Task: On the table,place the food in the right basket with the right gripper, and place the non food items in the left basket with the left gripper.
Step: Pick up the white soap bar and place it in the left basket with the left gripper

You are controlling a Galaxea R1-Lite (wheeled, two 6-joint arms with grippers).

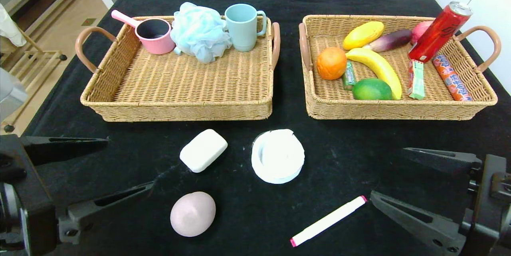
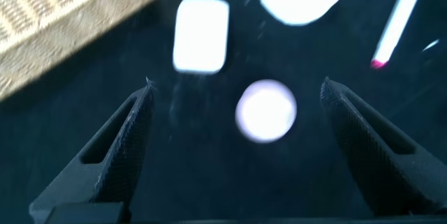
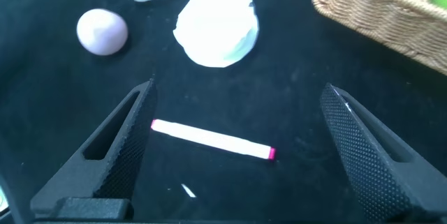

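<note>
On the black table (image 1: 239, 216) lie a pale pink egg-shaped lump (image 1: 193, 213), a white soap bar (image 1: 203, 150), a white disc (image 1: 278, 155) and a white marker with pink ends (image 1: 328, 221). The orange (image 1: 331, 62) and the green gum pack (image 1: 349, 75) lie in the right basket (image 1: 399, 110). My left gripper (image 1: 131, 163) is open and empty, left of the lump (image 2: 266, 110) and the soap (image 2: 201, 34). My right gripper (image 1: 387, 173) is open and empty, just right of the marker (image 3: 211, 139). The left basket (image 1: 179, 110) holds no task item.
The left basket holds a pink cup (image 1: 153, 35), a blue bath puff (image 1: 201, 31) and a blue mug (image 1: 242, 26). The right basket also holds a banana (image 1: 379, 68), a lime (image 1: 371, 89), a red can (image 1: 438, 32), a sausage (image 1: 451, 78) and other food.
</note>
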